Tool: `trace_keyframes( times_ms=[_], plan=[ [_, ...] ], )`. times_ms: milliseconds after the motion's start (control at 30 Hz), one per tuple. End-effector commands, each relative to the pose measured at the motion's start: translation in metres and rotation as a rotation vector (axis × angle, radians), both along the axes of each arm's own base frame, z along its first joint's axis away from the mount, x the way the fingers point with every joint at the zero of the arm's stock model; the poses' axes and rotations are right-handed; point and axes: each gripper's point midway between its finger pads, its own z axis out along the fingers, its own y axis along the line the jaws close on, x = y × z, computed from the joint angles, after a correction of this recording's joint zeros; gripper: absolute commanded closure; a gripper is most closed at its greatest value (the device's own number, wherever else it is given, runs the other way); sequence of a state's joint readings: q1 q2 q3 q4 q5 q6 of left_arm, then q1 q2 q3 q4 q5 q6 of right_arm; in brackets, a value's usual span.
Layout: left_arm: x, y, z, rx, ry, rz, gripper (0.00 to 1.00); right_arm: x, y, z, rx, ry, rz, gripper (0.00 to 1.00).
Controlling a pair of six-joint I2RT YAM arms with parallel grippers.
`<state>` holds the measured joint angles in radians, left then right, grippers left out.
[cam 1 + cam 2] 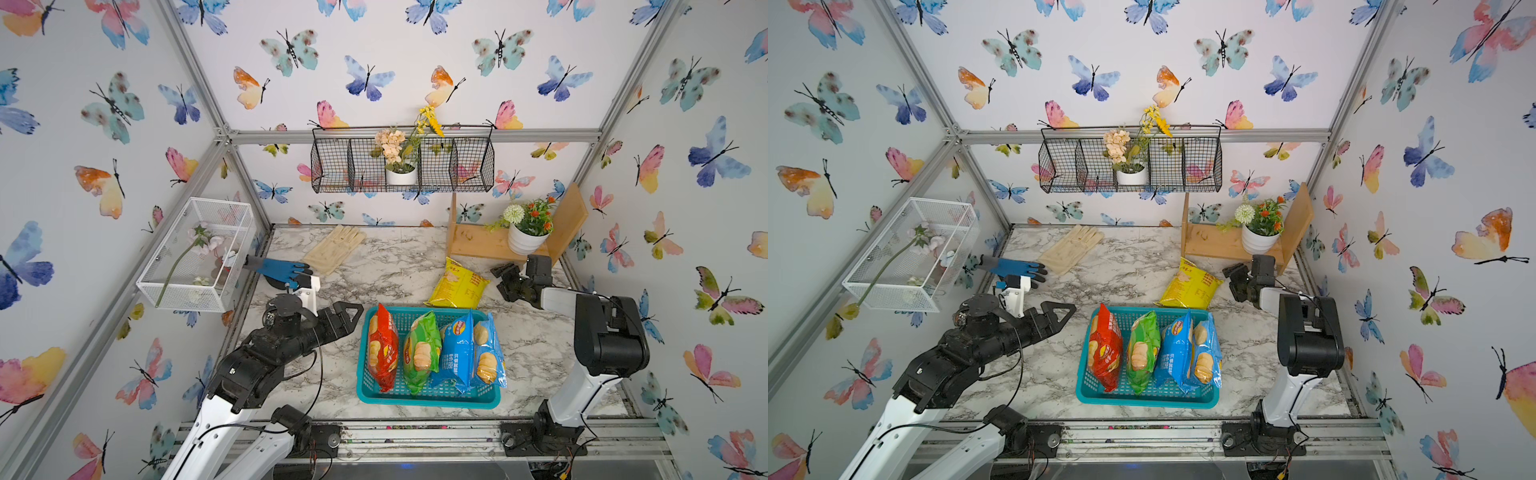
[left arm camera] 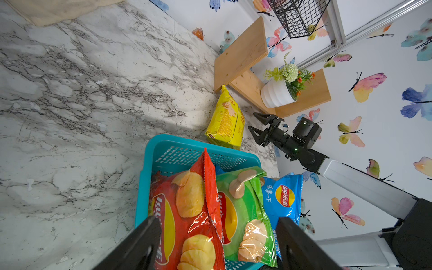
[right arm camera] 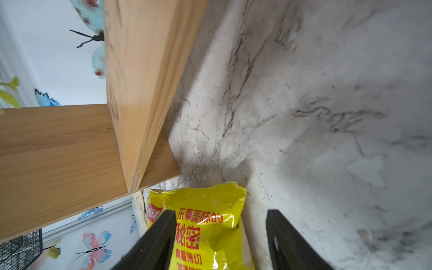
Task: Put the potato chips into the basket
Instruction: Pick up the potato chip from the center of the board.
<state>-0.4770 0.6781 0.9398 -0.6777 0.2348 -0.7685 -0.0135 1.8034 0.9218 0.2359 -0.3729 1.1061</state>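
R arm (image 1: 559,298) stretched low, R fingers (image 3: 154,245) spread astride yellow chips (image 3: 205,224), L fingers (image 2: 140,245) spread by basket (image 1: 428,401)

A robot lab booth: aluminium frame (image 1: 270,136), butterfly wallpaper (image 1: 415,62) walls, marble-print tabletop (image 1: 395,266), and 2 arms (image 1: 232,399) mounted on a rail (image 1: 415,436) at 6 o'clock.

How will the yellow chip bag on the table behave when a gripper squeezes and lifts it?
The yellow bag looks puffy, so it is probably light and yielding under a squeeze. Its shiny foil may slip. Its crumpled edge suggests thin film that flops; hard pressure might crush chips.
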Motion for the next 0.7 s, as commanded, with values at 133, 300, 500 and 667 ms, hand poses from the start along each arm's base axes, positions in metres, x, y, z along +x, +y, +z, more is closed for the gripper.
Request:
trace_keyframes(
  times_ms=[133, 300, 500, 667],
  plan=[
    [0.001, -0.002, -0.004, -0.011, 0.008, -0.008, 0.17, -0.001, 0.010, -0.013, 0.050, 0.019, 0.006, 0.35],
    [0.001, -0.002, -0.005, -0.013, 0.010, -0.006, 0.17, -0.002, 0.018, -0.021, 0.060, 0.032, 0.022, 0.36],
    [0.001, -0.002, -0.007, -0.011, 0.014, -0.006, 0.17, 0.001, 0.025, -0.026, 0.075, 0.037, 0.025, 0.38],
    [0.000, -0.001, -0.008, -0.008, 0.017, -0.004, 0.17, 0.003, 0.027, -0.033, 0.090, 0.043, 0.015, 0.42]
  ],
)
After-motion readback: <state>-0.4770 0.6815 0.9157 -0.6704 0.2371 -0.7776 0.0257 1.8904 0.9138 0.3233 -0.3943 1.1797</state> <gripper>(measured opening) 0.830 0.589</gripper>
